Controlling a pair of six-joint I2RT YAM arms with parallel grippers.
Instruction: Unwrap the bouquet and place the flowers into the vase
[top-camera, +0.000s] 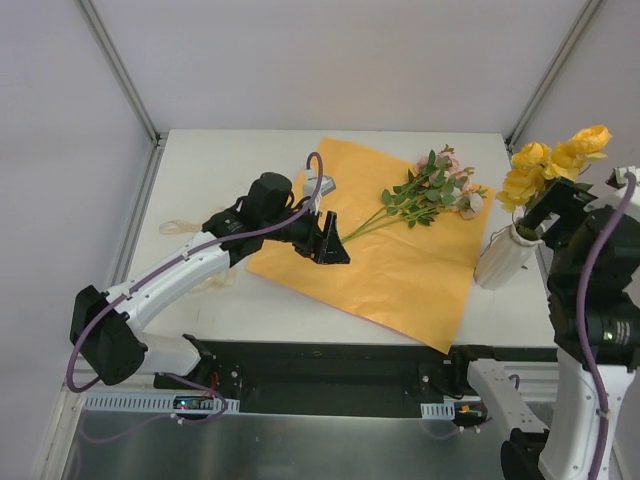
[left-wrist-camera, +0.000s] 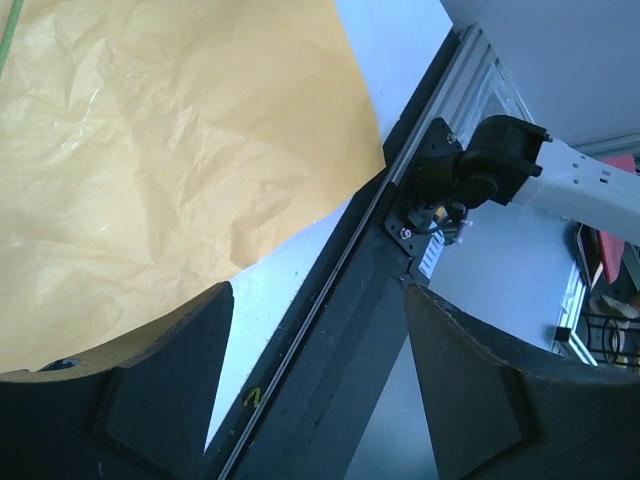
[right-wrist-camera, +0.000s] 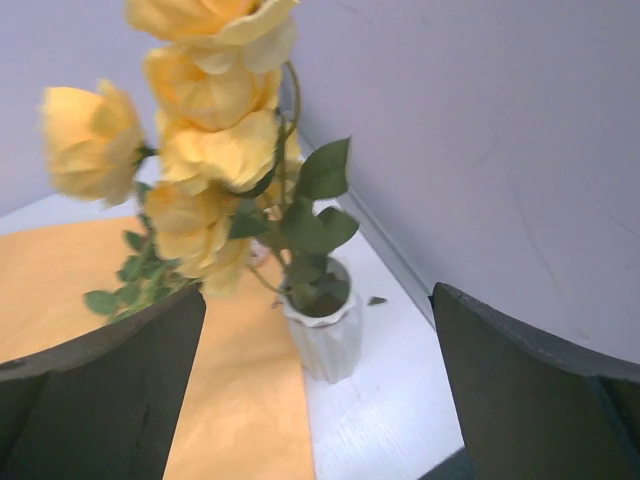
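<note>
One pink spray (top-camera: 430, 190) lies across the orange sheet (top-camera: 400, 275), stems lower left, blooms upper right. Yellow roses (top-camera: 545, 165) stand upright in the single vase (top-camera: 503, 258). Left gripper (top-camera: 335, 240) and right gripper (top-camera: 557, 203) gape, empty.

A lab test cell: white table (top-camera: 220, 165), grey wall panels (top-camera: 350, 60) (aluminium frame posts (top-camera: 118, 68) at corners).

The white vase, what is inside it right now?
Yellow roses with green leaves stand in the white vase. Its wall hides the stem ends. The pink roses lie outside on the orange paper.
</note>
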